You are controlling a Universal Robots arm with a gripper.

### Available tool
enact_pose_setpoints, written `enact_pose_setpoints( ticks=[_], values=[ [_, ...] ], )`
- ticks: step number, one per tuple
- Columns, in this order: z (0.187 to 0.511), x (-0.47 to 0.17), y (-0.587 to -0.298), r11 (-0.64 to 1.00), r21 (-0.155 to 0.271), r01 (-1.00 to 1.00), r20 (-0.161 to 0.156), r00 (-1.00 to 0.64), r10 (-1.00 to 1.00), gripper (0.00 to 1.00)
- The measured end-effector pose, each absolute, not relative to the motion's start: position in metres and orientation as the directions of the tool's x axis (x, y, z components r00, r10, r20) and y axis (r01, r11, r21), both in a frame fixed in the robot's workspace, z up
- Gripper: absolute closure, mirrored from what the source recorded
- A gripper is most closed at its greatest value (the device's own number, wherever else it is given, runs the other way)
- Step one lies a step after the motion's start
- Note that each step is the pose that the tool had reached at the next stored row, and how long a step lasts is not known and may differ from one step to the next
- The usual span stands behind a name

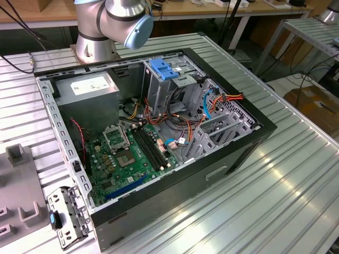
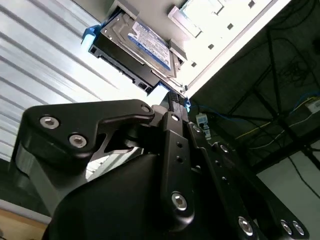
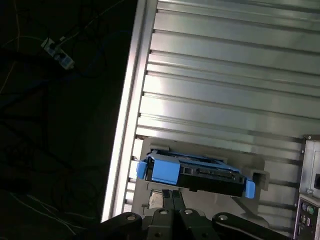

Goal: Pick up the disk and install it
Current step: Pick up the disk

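The disk (image 2: pixel 137 47) stands upright in a pale grey cradle (image 3: pixel 252 165) on the ribbed aluminium counter (image 3: pixel 225 75), close to the counter's edge, beyond which loose cables (image 3: pixel 55 50) trail over a dark floor. In the second wrist view its white-and-blue label (image 2: pixel 150 42) faces sideways. In the first wrist view the connector end is turned toward the camera, with blue side rails (image 3: pixel 162 170) at both ends. The hand (image 3: pixel 172 196) points straight at the disk and is just beside its near edge. It is closed, but whether it touches the disk cannot be told.

In the exterior view an open black computer case (image 1: pixel 212 169) lies on its side on the counter. The robot arm (image 1: pixel 114 18) rises at about 11 o'clock from the case. Inside the case, a grey power supply (image 1: pixel 87 87) fills the 10 o'clock corner and a metal drive cage with a blue plastic top (image 1: pixel 161 71) stands at 12 o'clock. The green motherboard (image 1: pixel 127 153) lies toward 7 o'clock, and orange and blue wires (image 1: pixel 212 103) run toward 2 o'clock. Outside the case, at 8 o'clock, a small metal bracket with a blue tab (image 1: pixel 66 217) rests on the counter.
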State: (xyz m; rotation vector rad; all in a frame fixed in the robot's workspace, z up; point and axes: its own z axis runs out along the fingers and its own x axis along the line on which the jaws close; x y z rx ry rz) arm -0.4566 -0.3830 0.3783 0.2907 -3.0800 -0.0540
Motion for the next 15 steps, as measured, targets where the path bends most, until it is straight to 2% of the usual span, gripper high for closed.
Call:
enact_pose_setpoints(
  ticks=[6, 15],
  values=[
    [0.3784, -0.4566, -0.3830, 0.955, 0.039, -0.294, 0.044, -0.954, -0.296, 0.89],
    [0.3783, -0.4566, -0.3830, 0.954, 0.039, -0.298, 0.044, -0.953, -0.300, 0.89]
  ],
)
